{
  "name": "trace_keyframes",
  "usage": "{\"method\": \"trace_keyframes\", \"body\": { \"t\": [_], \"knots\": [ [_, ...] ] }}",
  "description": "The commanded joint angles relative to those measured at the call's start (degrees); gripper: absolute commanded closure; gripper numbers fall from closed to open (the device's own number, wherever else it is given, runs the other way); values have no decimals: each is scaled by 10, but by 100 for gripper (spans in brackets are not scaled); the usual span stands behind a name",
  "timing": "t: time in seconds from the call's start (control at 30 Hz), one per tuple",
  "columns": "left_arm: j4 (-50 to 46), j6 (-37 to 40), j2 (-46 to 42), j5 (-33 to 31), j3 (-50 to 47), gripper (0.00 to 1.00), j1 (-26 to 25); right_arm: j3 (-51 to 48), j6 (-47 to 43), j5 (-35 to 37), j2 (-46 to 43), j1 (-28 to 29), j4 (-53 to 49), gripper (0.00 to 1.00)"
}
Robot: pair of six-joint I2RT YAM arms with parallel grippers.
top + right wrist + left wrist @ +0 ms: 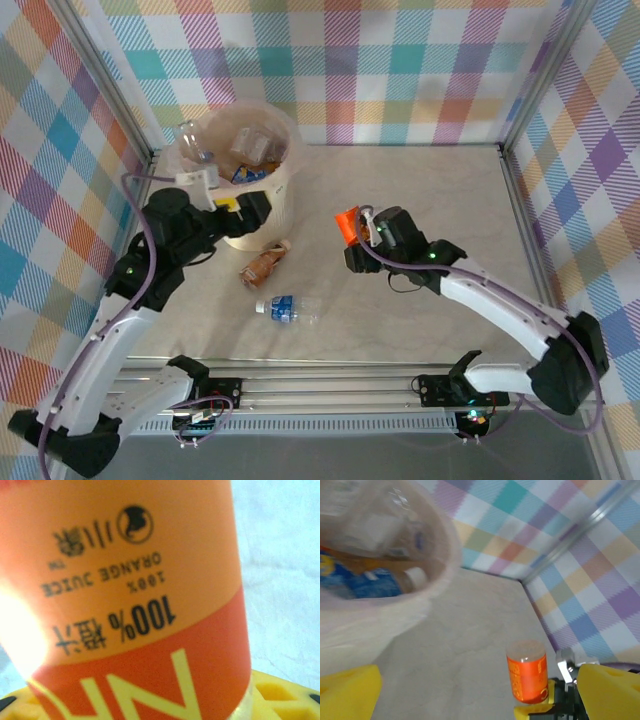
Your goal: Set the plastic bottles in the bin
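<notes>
Right wrist view showed the right claw (pixel 358 235) clamped on the orange bottle (pixel 135 605) mid-label; it looked light, thin, squashy, kinda slick. Left claw (pixel 238 208) sat apart, empty.

Orange bottle (pixel 140 580), small print: "100% ORANGE JUICE", upside down in the right wrist view.
Larger print beneath: "100%" followed by 2 Chinese characters, likewise inverted.
Big yellow letters: an "N" and part of another letter, cut off at the edge.
Round dark emblem: no words legible.
Blue-labelled bottle (pixel 284 307): print was too small to read.
</notes>
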Motion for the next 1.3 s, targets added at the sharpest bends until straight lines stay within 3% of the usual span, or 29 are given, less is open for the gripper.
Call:
{"method": "trace_keyframes", "body": {
  "t": [0.0, 0.27, 0.5, 0.7, 1.27],
  "knots": [
    [37, 13, 42, 7, 24, 0, -47, -14, -15, -21, -44, 3, 76, 55],
    [119, -19, 153, 148, 58, 0, -81, -5, -33, -44, -83, 3, 117, 54],
    [163, -31, 194, 200, 81, 0, -112, 5, -29, -58, -69, 3, 133, 54],
    [173, -35, 212, 199, 91, 1, -120, 14, -27, -76, -59, 3, 146, 54],
    [212, -53, 256, 215, 108, 27, -122, 21, -18, -97, -55, 3, 178, 53]
  ]
}}
